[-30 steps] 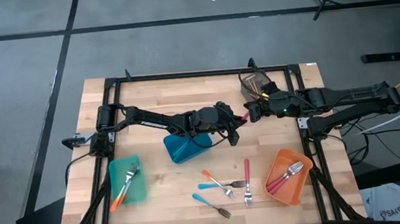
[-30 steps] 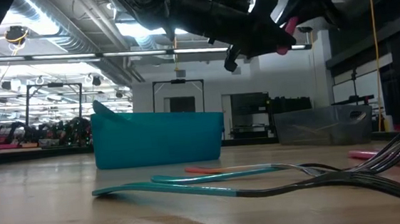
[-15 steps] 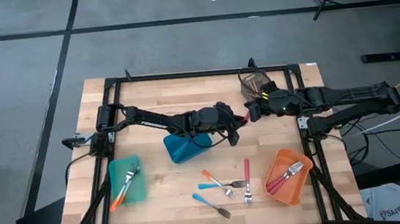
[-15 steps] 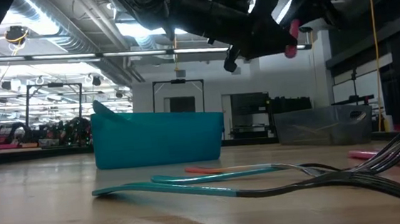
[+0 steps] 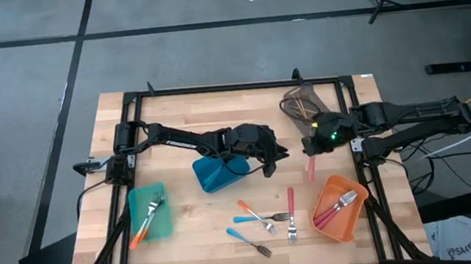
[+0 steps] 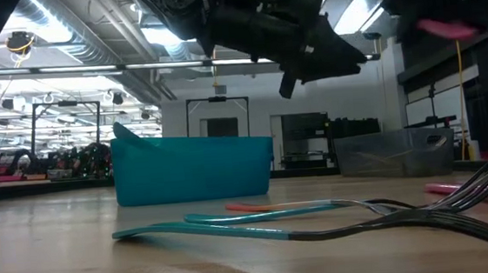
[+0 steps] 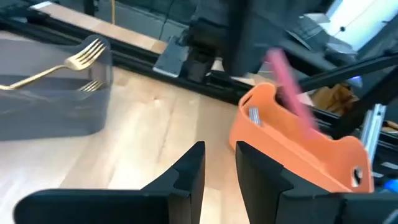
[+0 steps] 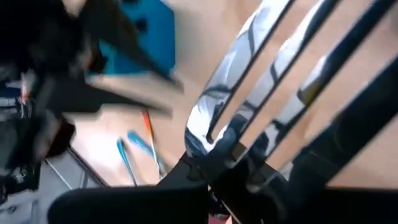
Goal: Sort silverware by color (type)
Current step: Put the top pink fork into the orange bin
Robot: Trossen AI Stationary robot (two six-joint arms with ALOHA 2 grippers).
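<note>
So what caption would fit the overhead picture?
Right gripper carries a pink-handled fork toward the orange bin; left gripper waits by the blue bin.

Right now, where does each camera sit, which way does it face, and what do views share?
High: above the table, looking straight down; both arms, left hand and right hand holding a pink fork.
Low: table height, level across; blue bin, arms overhead.
Left wrist: past its own fingers toward the orange bin.
Right wrist: close on fork tines.
Shared: pink fork in high, low, left wrist.
</note>
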